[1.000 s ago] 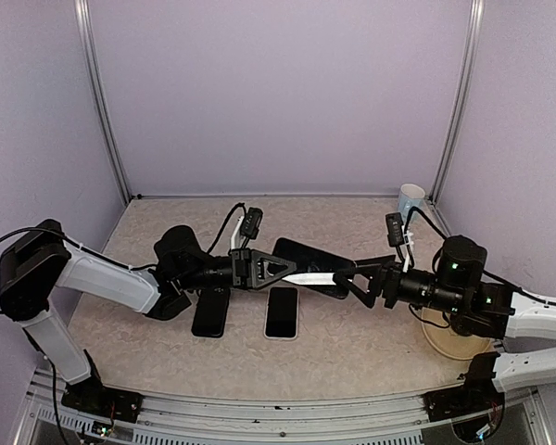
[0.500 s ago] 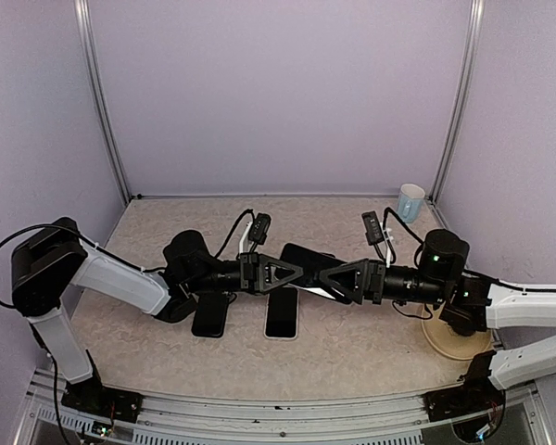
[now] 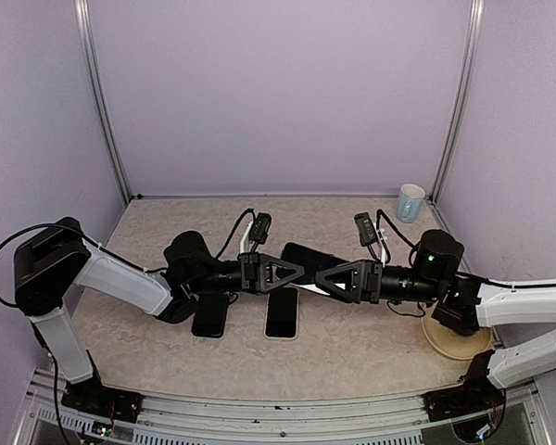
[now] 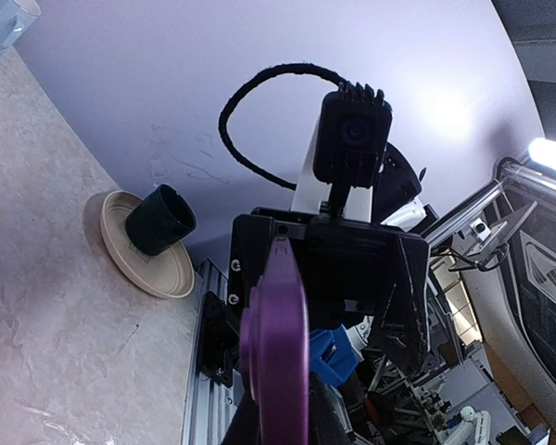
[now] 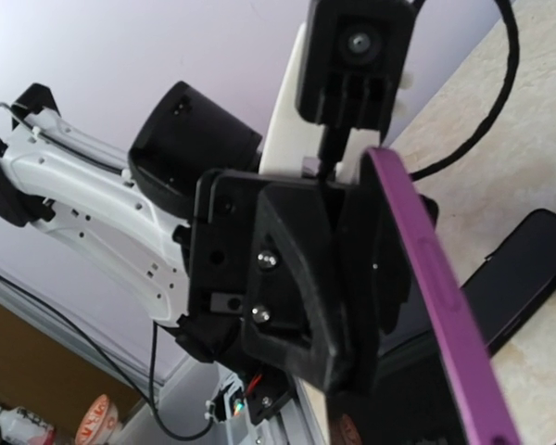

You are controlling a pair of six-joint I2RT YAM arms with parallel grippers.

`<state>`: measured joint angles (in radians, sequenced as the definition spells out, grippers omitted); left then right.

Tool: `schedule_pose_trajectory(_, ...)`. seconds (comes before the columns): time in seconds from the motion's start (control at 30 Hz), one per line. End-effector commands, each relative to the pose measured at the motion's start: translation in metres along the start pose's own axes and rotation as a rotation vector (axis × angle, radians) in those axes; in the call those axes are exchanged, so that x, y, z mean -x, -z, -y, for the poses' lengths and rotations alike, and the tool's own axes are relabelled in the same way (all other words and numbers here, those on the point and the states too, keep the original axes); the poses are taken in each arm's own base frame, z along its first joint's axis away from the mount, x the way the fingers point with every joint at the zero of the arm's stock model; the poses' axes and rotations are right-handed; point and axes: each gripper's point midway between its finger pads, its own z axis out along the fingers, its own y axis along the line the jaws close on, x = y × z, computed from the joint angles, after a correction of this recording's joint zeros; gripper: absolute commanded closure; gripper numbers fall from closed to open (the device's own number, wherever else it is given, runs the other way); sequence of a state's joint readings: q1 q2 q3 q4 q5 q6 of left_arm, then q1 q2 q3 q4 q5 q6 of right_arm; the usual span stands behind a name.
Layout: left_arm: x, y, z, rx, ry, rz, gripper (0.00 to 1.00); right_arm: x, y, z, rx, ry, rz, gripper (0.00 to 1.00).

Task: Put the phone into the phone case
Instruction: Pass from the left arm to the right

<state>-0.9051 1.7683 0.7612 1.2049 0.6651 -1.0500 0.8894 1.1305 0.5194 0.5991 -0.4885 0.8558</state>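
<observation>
- The case [image 3: 301,256] is up off the counter [image 3: 352,357], held in the middle of it between the two arms. From each wrist camera it shows as a thin purple edge running straight toward the other arm.
- The left gripper [image 3: 292,274] has its jaws closed on the left end of the case.
- The right gripper [image 3: 322,278] meets the other end, but its jaws still look part open. Its own fingers are mostly out of shot, so that is my reading.
- The phone [image 3: 280,312] lies flat on the counter, just to the near-edge side of where the grippers meet and almost under them. Its long axis runs from near edge to far edge, roughly square to the line of the arms.
- The left gripper is slightly nearer the phone, but both are occupied with the case. I'd guess one has to come away, or the case has to come down over the phone.
- A second dark slab [image 3: 210,315] lies beside the phone toward the left edge. I can't tell whether it is a phone or a case.
- A plate [image 3: 442,350] with a dark cup [image 4: 160,221] sits near the right edge, and a blue cup [image 3: 410,200] is in the far right corner.
- I can read no brand, label or writing on anything.
</observation>
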Motion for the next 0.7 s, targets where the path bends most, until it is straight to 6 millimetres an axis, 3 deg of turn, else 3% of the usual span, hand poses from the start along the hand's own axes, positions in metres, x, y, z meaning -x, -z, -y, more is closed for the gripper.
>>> schedule_pose_trajectory(0.0, 0.02, -0.005, 0.011, -0.032, -0.049, 0.071, 1.0, 0.001, 0.004, -0.011, 0.058, 0.021, 0.009, 0.32)
schedule_pose_trajectory(0.17, 0.02, -0.003, 0.006, -0.014, -0.044, 0.071, 1.0, 0.004, 0.008, -0.014, 0.045, 0.049, 0.02, 0.43)
schedule_pose_trajectory(0.4, 0.021, -0.001, 0.002, 0.007, -0.046, 0.082, 1.0, 0.005, 0.012, -0.018, 0.055, 0.06, 0.029, 0.45)
schedule_pose_trajectory(0.53, 0.021, 0.001, -0.001, 0.019, -0.043, 0.092, 1.0, 0.008, 0.014, -0.02, 0.056, 0.066, 0.044, 0.28)
schedule_pose_trajectory(0.67, 0.021, 0.003, -0.002, 0.025, -0.039, 0.098, 1.0, 0.009, 0.018, -0.023, 0.069, 0.065, 0.067, 0.27)
